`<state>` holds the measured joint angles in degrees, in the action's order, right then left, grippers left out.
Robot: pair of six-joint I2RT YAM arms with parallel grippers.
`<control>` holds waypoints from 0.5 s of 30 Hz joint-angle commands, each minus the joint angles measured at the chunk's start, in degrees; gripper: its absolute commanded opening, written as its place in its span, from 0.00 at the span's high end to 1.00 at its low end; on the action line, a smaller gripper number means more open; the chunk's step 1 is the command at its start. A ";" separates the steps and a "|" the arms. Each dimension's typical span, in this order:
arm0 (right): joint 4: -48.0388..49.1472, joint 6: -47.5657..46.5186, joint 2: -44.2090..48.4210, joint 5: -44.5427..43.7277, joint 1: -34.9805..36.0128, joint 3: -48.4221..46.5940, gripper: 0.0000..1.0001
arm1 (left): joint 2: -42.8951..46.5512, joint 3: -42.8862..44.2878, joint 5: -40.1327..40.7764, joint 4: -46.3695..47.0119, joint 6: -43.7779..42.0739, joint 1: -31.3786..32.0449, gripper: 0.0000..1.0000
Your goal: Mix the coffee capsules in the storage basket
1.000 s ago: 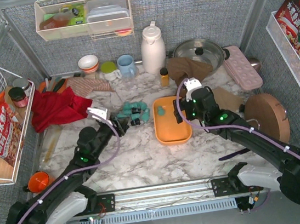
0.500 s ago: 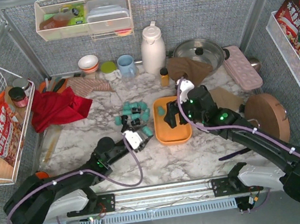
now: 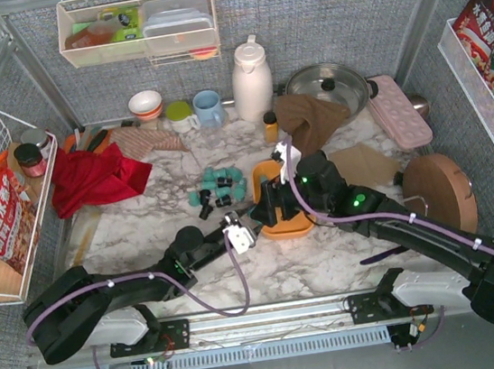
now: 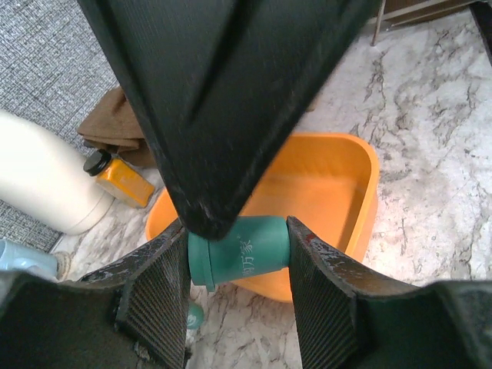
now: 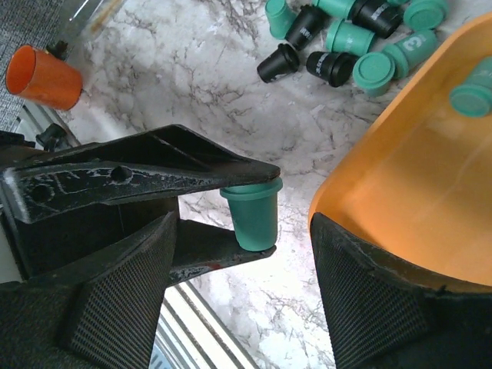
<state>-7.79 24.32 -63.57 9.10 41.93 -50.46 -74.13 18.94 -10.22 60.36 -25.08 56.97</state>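
Holding teal capsule pinched in left gripper near basket, right gripper spread alongside; showing one pod inside, pile left outside.

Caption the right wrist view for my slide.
Left gripper holds a teal capsule beside the orange basket; more capsules lie on the marble table beyond.
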 commanded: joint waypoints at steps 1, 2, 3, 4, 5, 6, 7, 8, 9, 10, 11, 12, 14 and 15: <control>2.37 0.81 -0.98 1.05 0.90 0.45 0.26 | 0.11 0.05 0.18 4.88 0.02 0.63 0.54; 2.35 0.82 -1.29 1.15 1.06 0.45 0.27 | 0.24 0.05 0.20 4.98 0.07 0.79 0.54; 2.39 0.82 -1.56 1.24 1.25 0.40 0.28 | 0.34 0.05 0.26 5.03 0.18 0.97 0.54; 2.26 0.82 -1.90 1.34 1.53 0.29 0.29 | 0.45 0.05 0.35 5.03 0.23 1.10 0.54; 2.30 0.82 -2.17 1.43 1.69 0.21 0.30 | 0.59 0.05 0.37 5.11 0.35 1.20 0.54; 2.33 0.75 -2.46 1.45 1.88 0.12 0.30 | 0.67 0.05 0.37 5.12 0.43 1.33 0.54; 2.34 0.74 -2.72 1.44 2.11 0.10 0.31 | 0.78 0.03 0.45 5.20 0.42 1.45 0.53; 2.34 0.66 -2.99 1.44 2.26 0.02 0.33 | 0.96 0.04 0.46 5.21 0.47 1.59 0.53; 2.34 0.65 -3.26 1.44 2.42 -0.06 0.35 | 1.07 0.05 0.46 5.25 0.43 1.71 0.54; 2.34 0.71 -3.49 1.44 2.56 -0.08 0.37 | 1.23 0.05 0.51 5.29 0.47 1.88 0.54; 2.28 0.73 -3.63 1.44 2.69 -0.22 0.38 | 1.32 0.05 0.54 5.31 0.42 1.91 0.53; 2.30 0.77 -3.73 1.52 2.90 -0.33 0.39 | 1.41 0.05 0.63 5.30 0.40 1.96 0.54; 2.34 0.73 -3.91 1.54 3.06 -0.49 0.44 | 1.58 0.05 0.80 5.30 0.55 2.01 0.53; 2.34 0.73 -3.97 1.53 3.13 -0.56 0.47 | 1.60 0.05 0.81 5.32 0.56 2.05 0.53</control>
<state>-7.42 24.71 -67.33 10.00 44.71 -50.17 -72.93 18.92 -9.74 63.20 -25.02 58.85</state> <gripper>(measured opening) 0.569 0.551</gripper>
